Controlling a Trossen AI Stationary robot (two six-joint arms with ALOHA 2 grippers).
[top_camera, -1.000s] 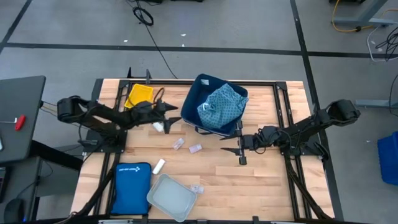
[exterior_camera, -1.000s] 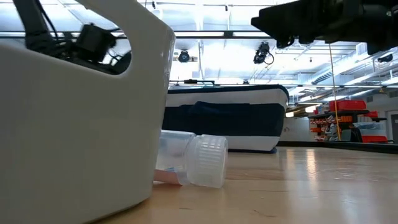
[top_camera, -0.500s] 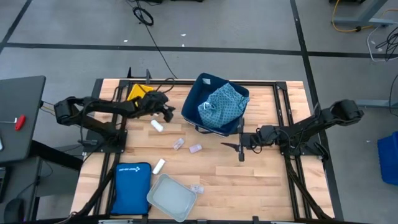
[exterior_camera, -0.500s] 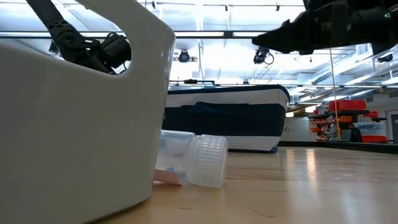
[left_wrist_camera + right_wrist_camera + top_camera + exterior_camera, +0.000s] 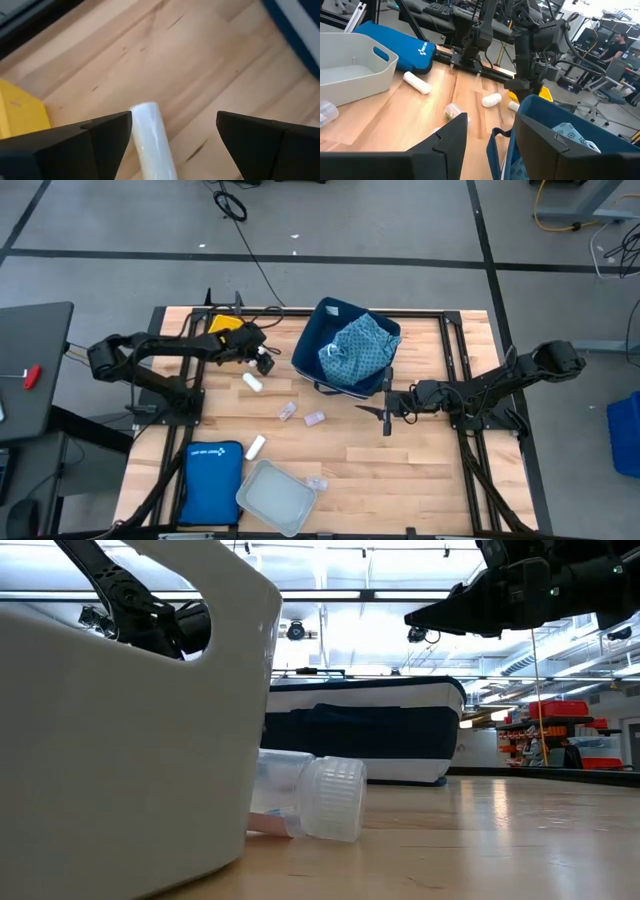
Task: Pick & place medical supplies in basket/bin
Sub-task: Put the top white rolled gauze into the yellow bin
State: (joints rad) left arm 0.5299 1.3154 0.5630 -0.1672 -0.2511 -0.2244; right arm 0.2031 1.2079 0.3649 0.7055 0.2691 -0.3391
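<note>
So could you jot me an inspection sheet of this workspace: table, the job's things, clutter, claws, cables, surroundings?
Surface: wooden table, bare between items.
Job's things: teal patterned cloth in navy bin; white vial and four more loose vials on the wood; one vial against grey tray; yellow bin at the far left corner.
Clutter: blue zip pouch.
Claws: left claw open, empty, above the white vial; right claw open, empty, beside the navy bin.
Cables: black cable on floor.
Surroundings: person seated at a desk.
</note>
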